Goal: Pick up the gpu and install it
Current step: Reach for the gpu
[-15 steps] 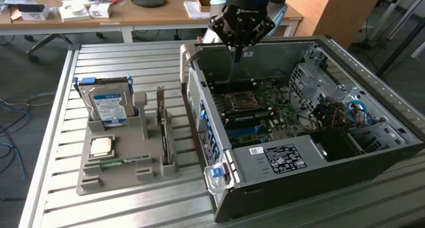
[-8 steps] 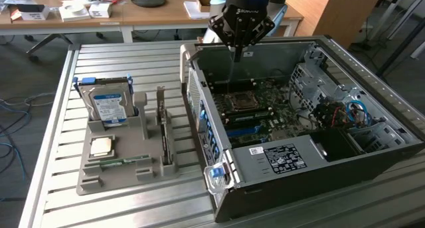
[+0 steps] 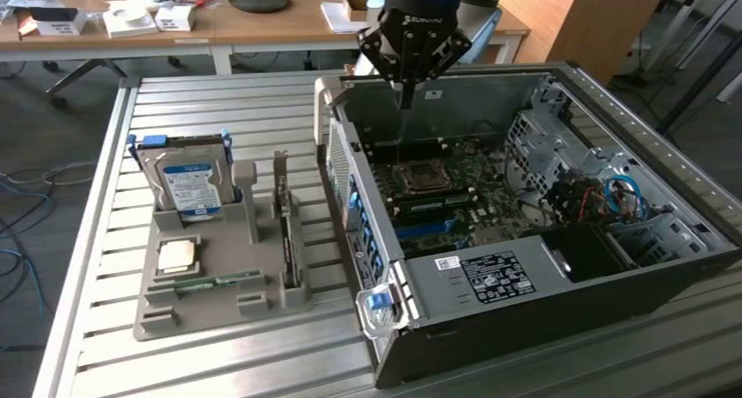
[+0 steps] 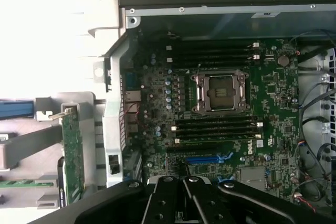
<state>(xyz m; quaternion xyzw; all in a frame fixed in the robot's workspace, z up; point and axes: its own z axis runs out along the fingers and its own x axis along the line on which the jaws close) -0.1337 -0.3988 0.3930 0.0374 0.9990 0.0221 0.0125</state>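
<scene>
Exterior view: arm enters at the top edge, wrist vertical. The fingers [image 3: 406, 98] are pressed together with nothing between them and hang over the open PC case [image 3: 522, 337], above the motherboard [image 3: 464, 198]. Most of the arm above the wrist is cut off by the frame. The gpu [image 3: 285, 233] is well apart from the fingers, lower and to the exterior view's left of them, outside the case. It stands on edge in a slot of the grey holder [image 3: 162, 315] on the table [image 3: 232, 102]: thin dark card, silver bracket sticking up at its far end. It's seen edge-on, so its face can't be read. The hard drive [image 3: 191, 185] is in the same holder, further from the fingers. Wrist view: closed tips meet over the board, near the blue slot [image 4: 207, 158], with the CPU socket [image 4: 219, 93] beyond them. The gpu is off to the side past the case wall, green edge plus bracket tab visible. Glare washes out the area beyond it.
</scene>
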